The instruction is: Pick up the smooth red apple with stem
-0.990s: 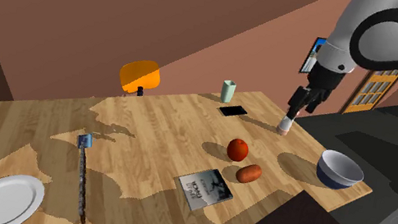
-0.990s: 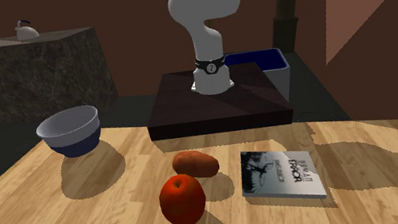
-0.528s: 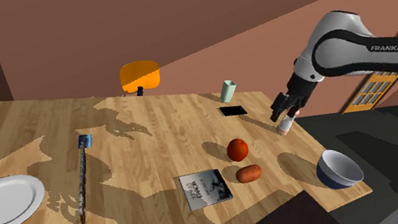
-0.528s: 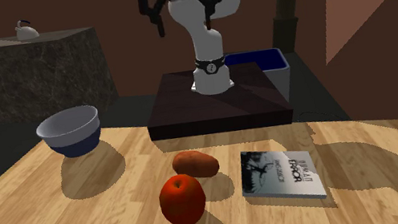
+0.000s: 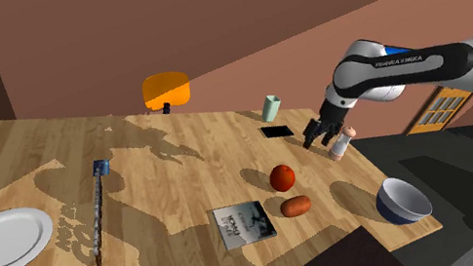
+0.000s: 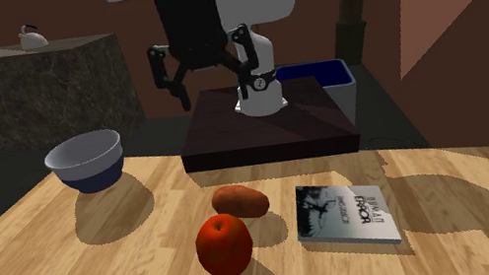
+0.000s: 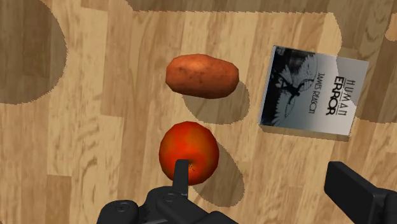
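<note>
While swinging in from the shoulder view's upper right, we are bringing the gripper (image 5: pixel 319 139) nearly over the red apple (image 5: pixel 283 176) (fingers spread, empty). We are judging a descent due next.

The apple (image 7: pixel 188 151) is glossy red, shading to orange. The potato (image 7: pixel 202 77) is speckled reddish-brown. The book (image 7: pixel 313 92) has a grey-and-white cover with black lettering. The desk (image 7: pixel 95 159) is pale wood with a streaked grain. The bowl (image 5: pixel 399 214) is white inside and dark blue outside. The fingers (image 7: pixel 357 191) are black
</note>
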